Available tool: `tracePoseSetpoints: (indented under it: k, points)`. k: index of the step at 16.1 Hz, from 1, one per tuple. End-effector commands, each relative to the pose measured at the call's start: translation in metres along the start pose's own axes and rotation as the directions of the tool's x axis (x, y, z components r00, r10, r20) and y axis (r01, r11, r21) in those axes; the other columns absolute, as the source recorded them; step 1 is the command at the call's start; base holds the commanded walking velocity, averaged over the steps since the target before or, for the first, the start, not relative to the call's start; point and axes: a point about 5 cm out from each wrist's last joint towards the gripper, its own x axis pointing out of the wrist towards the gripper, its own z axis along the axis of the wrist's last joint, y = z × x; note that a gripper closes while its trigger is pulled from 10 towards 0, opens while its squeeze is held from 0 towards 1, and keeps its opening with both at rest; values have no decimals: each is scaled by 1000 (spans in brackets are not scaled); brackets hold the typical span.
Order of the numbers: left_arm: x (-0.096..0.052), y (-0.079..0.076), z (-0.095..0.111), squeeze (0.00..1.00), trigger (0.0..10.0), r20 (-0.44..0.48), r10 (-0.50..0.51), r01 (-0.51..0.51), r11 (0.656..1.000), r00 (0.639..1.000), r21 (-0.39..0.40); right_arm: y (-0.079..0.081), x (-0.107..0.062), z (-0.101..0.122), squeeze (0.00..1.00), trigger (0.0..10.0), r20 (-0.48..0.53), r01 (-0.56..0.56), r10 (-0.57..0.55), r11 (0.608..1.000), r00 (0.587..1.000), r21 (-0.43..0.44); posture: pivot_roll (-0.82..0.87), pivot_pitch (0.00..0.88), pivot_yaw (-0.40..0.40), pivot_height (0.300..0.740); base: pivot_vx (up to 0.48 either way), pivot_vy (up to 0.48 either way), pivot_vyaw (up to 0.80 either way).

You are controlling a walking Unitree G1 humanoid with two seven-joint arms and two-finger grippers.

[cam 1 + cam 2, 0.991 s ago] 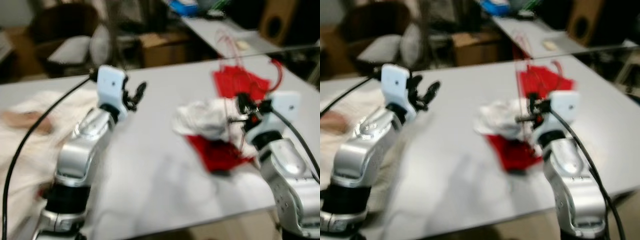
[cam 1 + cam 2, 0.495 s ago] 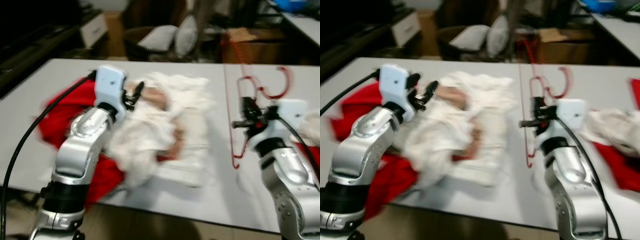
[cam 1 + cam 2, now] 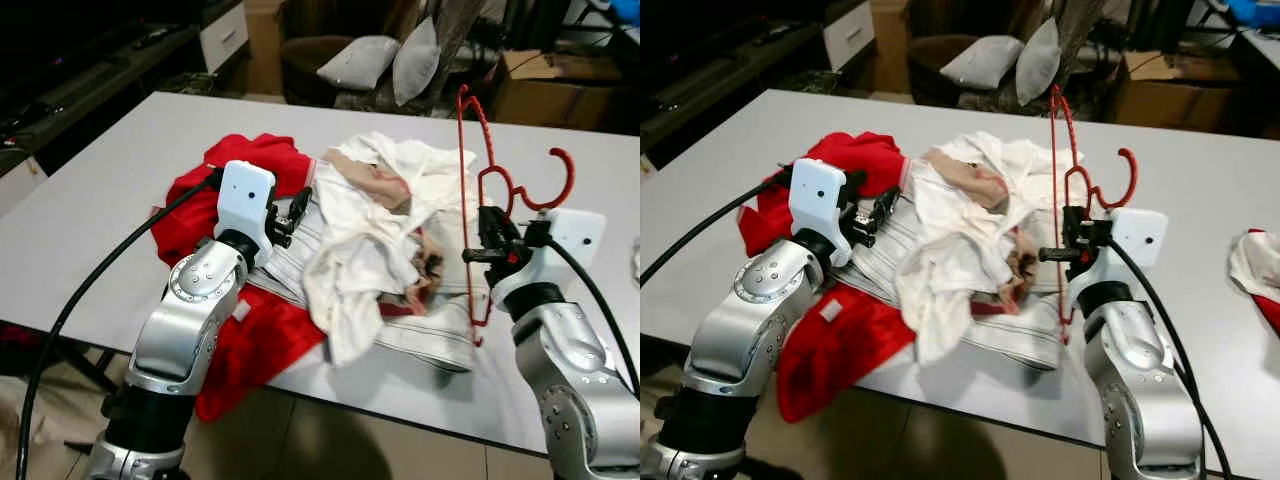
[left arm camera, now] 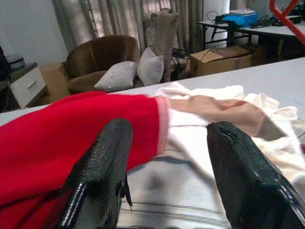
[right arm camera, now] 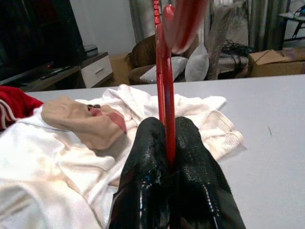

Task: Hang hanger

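A red plastic hanger (image 3: 478,190) stands upright above the table's right part, its hook (image 3: 555,180) pointing right. My right gripper (image 3: 483,243) is shut on the hanger's thin bar (image 5: 164,109), just right of a heap of white clothes (image 3: 375,230). A red garment (image 3: 240,180) lies under that heap at its left. My left gripper (image 3: 297,208) is open, low over the pile where red meets white, with nothing between its fingers (image 4: 107,162).
The grey table (image 3: 110,190) reaches to its front edge just before me. Another red and white garment (image 3: 1255,265) lies at the far right. Behind the table stand a brown armchair with grey pillows (image 3: 385,60), cardboard boxes (image 3: 540,85) and a white cabinet (image 3: 225,30).
The camera has swung, so the whole scene has shifted and the clothes pile has come to the middle. My right gripper holds the hanger throughout; the left stays open.
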Motion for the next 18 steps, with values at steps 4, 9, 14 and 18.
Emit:
tracePoseSetpoints:
  k: [4, 9, 14, 18]
  points:
    - [-8, 1, -7, 0, 10000, -1, 9, -9, 1000, 1000, 21, -10, -3, -3, 0, 10000, -22, 32, -33, 999, 999, -36, -8, 0, 57, 740, 0, 240, -556]
    - [-14, 4, -13, 0, 10000, -26, 19, -19, 1000, 999, 2, -14, -9, -7, 0, 10000, -40, 74, -74, 997, 996, -10, -4, 0, 50, 740, 0, 192, 0]
    - [-21, 7, -16, 0, 10000, -25, 13, -11, 997, 1000, 78, -11, -12, -11, 0, 10000, -23, 77, -78, 995, 997, -57, -5, 0, 52, 740, 0, 96, 0]
    - [-23, 6, -22, 0, 10000, -56, 6, -7, 1000, 998, -8, -8, -15, -16, 0, 10000, -43, 44, -46, 998, 998, -41, -7, 0, 55, 740, 0, -140, 0]
